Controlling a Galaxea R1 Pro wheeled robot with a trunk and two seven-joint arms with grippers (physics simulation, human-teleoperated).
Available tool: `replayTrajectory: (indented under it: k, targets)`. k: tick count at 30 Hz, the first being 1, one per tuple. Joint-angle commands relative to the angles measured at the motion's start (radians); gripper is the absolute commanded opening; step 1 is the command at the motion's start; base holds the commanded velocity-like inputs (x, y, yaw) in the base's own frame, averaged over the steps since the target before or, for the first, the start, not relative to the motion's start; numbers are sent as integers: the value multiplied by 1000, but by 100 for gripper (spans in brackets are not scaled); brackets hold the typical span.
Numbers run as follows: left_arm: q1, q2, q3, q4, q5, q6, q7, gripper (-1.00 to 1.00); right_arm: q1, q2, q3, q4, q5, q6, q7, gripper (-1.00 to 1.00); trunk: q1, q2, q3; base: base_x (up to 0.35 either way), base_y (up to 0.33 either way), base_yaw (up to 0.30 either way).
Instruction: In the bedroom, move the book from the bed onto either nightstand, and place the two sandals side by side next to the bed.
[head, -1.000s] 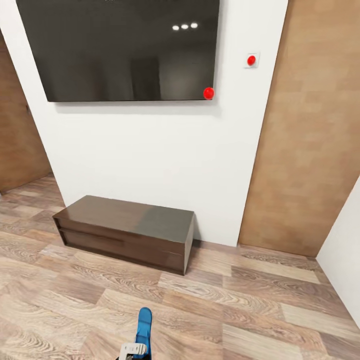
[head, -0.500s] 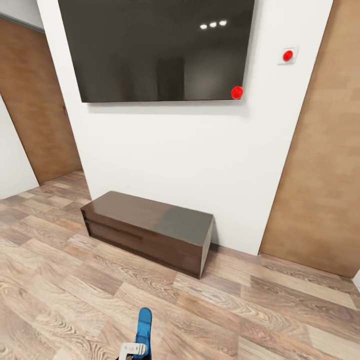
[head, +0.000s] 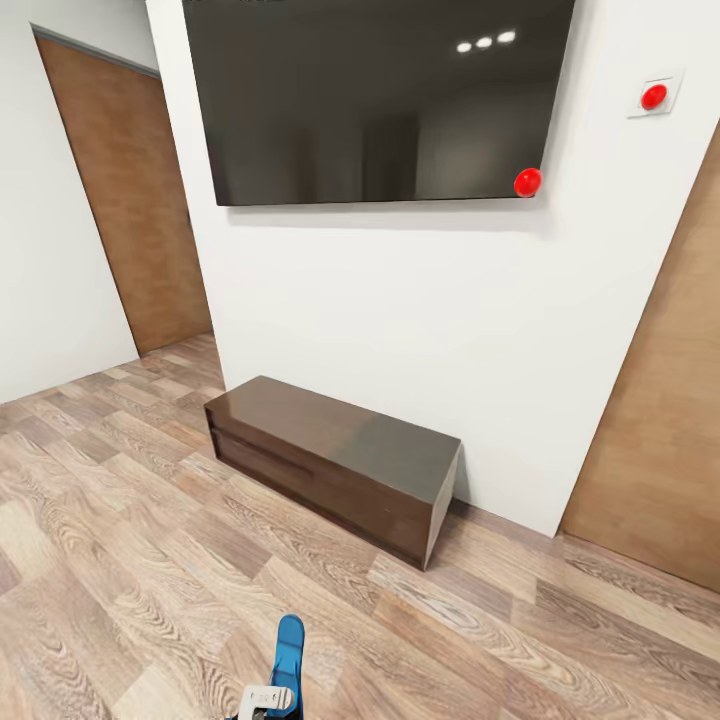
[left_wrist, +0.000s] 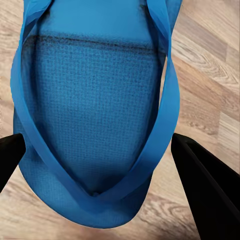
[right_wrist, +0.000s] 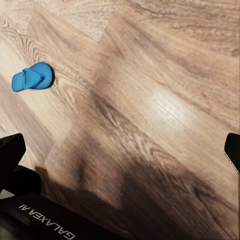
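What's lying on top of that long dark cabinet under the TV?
Nothing shows on the cabinet: its glossy top looks bare, catching only reflections. Its inside is hidden behind the closed front. The blue sandal is in the left gripper, not on it.

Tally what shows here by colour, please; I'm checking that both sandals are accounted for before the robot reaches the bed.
Blue: 2, one sandal between the left gripper fingers, another sandal lying on the floor.
Red: 2, a wall button and a dot on the screen.
Dark brown: 1, the long cabinet.
Total: 5.
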Motion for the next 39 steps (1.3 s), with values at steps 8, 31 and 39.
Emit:
replayTrajectory:
  k: [8, 31, 39]
  targets:
    - [-1, 1, -7, 1, 9, -4, 1, -100, 0, 0, -9, -2, 9, 4, 3, 100, 0, 0, -1, 0, -108, 288]
    - [-1, 1, -7, 1, 9, -4, 1, -100, 0, 0, -9, -1, 9, 5, 6, 100, 0, 0, -1, 42, -12, 263]
    - [-1, 1, -7, 1, 10, -4, 1, -100, 0, 0, -9, -2, 9, 5, 6, 100, 0, 0, -1, 259, -1, 14]
